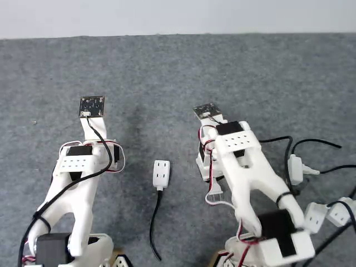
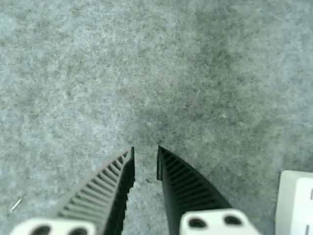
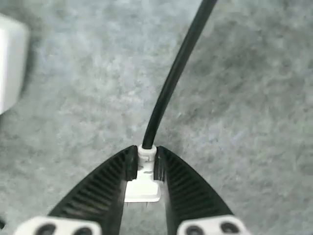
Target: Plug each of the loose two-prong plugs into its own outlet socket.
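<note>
I read the right gripper [image 3: 145,149] clamped on a flat white plug [image 3: 142,190]; its round black cord [image 3: 178,68] trails over the fuzzy grey table [image 1: 167,72]. The left gripper [image 2: 145,148] has its ribbed fingers slightly parted and empty, beside the blocky white outlet socket [image 1: 161,172].

White plug [image 3: 142,188], black cord [image 3: 173,83], grey mat [image 1: 167,72]

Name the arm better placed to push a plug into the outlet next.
Right. The right pincer is shut on a white plug with a black cord, and the outlet lies beside the right arm. The left pincer holds nothing, over bare carpet.
</note>
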You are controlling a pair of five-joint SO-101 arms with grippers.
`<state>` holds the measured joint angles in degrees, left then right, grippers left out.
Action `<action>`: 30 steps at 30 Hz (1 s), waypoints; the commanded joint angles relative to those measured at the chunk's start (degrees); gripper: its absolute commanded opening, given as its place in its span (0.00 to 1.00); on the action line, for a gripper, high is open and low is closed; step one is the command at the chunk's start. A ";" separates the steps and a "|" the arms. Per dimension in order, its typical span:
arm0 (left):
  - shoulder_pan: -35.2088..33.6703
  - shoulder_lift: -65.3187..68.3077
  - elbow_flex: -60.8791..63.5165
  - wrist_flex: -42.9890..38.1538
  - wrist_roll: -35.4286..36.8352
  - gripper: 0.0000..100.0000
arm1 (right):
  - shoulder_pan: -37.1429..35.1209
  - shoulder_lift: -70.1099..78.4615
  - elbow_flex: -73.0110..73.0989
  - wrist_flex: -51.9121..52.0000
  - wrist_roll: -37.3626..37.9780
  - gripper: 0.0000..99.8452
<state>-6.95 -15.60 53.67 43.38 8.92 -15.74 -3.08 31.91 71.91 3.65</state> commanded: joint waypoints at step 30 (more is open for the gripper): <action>-0.18 -0.18 -1.63 -1.23 -0.26 0.07 | 2.15 11.74 -7.30 -5.93 -7.21 0.01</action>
<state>-6.95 -15.60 53.67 43.38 8.92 -13.89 8.97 26.99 66.20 -2.86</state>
